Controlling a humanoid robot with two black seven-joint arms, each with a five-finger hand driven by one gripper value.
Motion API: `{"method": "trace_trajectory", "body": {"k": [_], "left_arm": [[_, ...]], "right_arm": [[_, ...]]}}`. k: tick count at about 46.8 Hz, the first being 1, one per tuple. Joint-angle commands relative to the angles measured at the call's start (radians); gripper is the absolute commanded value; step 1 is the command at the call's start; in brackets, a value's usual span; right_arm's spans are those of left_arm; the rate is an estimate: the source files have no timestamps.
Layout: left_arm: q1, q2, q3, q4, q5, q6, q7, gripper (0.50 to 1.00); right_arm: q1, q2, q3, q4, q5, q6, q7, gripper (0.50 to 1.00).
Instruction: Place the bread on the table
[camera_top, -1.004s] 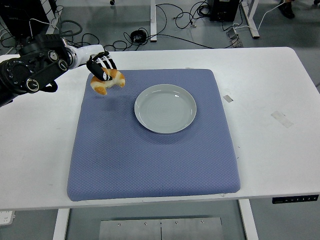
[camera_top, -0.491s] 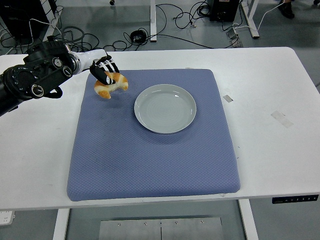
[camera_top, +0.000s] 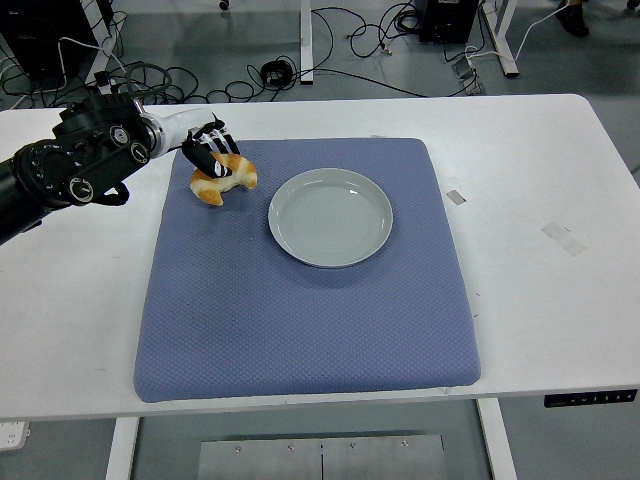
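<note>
Here the left hand (camera_top: 207, 147) has its fingers (camera_top: 214, 164) curled over the top of the bread (camera_top: 224, 178), gripping it from above near the far left corner of the blue mat (camera_top: 300, 330). The bread sits low over the mat, or just touching it; contact cannot be told from this view. Right arm not in view.

Bread: a crescent roll, golden brown, paler in bands between the tips, glossy crust. Judged light, soft inside with a flaky shell; a hard squeeze would likely dent or flake it. Not slippery, though crumbs may shed. Best hold looks to be across the thick middle of the curve, as now, not at the thin ends, which could tear.

Mat: square, padded, dimpled weave, rounded corners; it should cushion a drop and keep the roll from sliding. It covers the middle of the white table (camera_top: 560, 170), which is smooth and hard.

Plate (camera_top: 330, 217): round, pale grey-green, glazed, shallow rim, lying on the far half of the mat, just beside the bread on its right, not touching it.

Release likely needs only a gentle opening of the fingers.
</note>
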Motion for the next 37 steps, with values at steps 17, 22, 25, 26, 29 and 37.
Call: {"method": "trace_trajectory", "body": {"k": [17,22,25,26,29,37], "left_arm": [[0.006,-0.015,0.0,0.0,-0.003,0.019,0.0,0.5],[0.006,-0.017,0.0,0.0,-0.003,0.02,0.0,0.5],[0.006,-0.018,0.0,0.0,-0.003,0.02,0.0,0.5],[0.006,-0.018,0.0,0.0,-0.003,0.02,0.0,0.5],[0.006,-0.018,0.0,0.0,-0.003,0.022,0.0,0.5],[0.012,-0.018,0.0,0.0,-0.006,0.02,0.006,0.5]], "right_arm": [[0.0,0.0,0.0,0.0,0.0,0.0,0.001,1.0],[0.0,0.0,0.0,0.0,0.0,0.0,0.0,1.0],[0.0,0.0,0.0,0.0,0.0,0.0,0.0,1.0],[0.0,0.0,0.0,0.0,0.0,0.0,0.0,1.0],[0.0,0.0,0.0,0.0,0.0,0.0,0.0,1.0],[0.0,0.0,0.0,0.0,0.0,0.0,0.0,1.0]]}}
